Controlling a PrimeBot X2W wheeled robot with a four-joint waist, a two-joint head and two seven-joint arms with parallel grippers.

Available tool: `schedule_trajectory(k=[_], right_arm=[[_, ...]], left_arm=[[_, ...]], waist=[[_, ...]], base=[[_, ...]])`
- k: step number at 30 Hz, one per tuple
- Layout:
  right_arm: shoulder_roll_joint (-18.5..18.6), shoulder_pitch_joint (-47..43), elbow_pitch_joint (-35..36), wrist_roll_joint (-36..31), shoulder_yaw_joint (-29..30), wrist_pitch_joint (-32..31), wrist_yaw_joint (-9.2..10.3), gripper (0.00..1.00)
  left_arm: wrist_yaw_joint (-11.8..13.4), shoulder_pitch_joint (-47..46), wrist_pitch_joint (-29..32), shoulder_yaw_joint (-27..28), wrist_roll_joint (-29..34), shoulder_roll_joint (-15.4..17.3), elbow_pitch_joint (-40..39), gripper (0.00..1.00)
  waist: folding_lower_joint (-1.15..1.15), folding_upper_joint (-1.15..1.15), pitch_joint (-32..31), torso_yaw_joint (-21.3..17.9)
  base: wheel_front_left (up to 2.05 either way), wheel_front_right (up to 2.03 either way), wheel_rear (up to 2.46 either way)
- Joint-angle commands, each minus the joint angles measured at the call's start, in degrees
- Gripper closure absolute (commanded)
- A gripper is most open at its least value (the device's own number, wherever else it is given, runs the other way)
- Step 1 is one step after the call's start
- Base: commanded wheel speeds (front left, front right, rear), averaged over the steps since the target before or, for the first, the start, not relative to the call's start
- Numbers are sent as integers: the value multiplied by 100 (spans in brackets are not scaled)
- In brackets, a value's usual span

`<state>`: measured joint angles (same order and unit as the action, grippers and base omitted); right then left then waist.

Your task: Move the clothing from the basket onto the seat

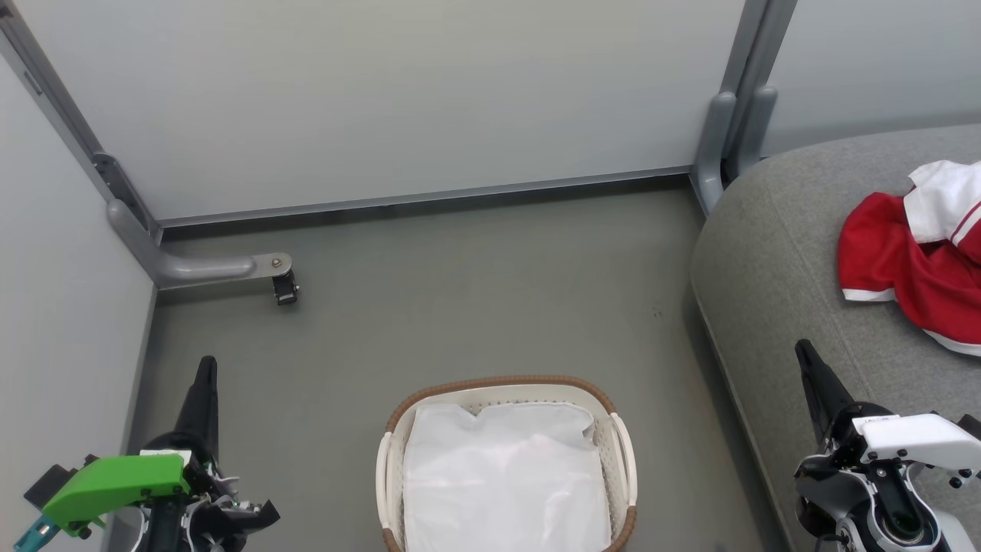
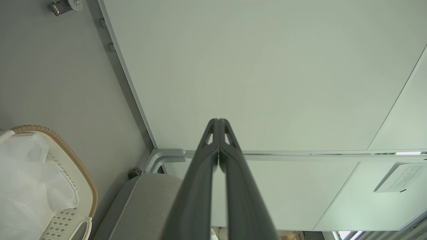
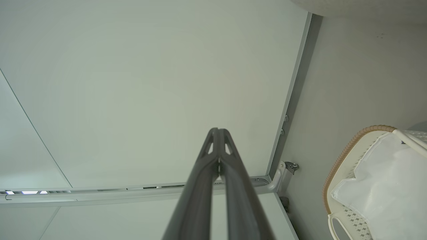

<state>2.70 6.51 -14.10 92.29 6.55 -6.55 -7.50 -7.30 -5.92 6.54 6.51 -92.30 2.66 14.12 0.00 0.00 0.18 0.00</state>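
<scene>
The red clothing (image 1: 912, 268) with white trim lies crumpled on the grey seat (image 1: 774, 261) at the right edge of the head view. The white basket (image 1: 622, 452) with its brown rim stands on the floor at bottom centre, holding just its white liner (image 1: 506, 475). My left gripper (image 1: 205, 368) is shut and empty at the lower left, left of the basket. My right gripper (image 1: 805, 354) is shut and empty over the seat's front edge. In the left wrist view the shut gripper (image 2: 218, 122) points at a wall, with the basket (image 2: 83, 173) at left. The right wrist view shows its shut gripper (image 3: 217, 131) and the basket (image 3: 343, 156) at right.
Pale partition walls (image 1: 383, 100) close in the back and left, with grey metal posts (image 1: 732, 130) and a bracket with a caster (image 1: 282, 284) on the floor. The grey floor (image 1: 475, 307) lies between the basket and the walls.
</scene>
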Motion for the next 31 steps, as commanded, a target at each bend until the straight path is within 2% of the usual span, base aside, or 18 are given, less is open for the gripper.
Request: schedule_trajectory(k=[1, 31], right_arm=[[34, -58, 26, 21, 10, -19, 2, 100], [34, -58, 26, 22, 9, -18, 2, 100]], left_arm=[[-40, -64, 21, 15, -20, 39, -16, 100], [-39, -64, 20, 14, -21, 40, -15, 100]], waist=[[0, 0, 0, 0], [0, 0, 0, 0]], base=[[0, 0, 0], [0, 0, 0]])
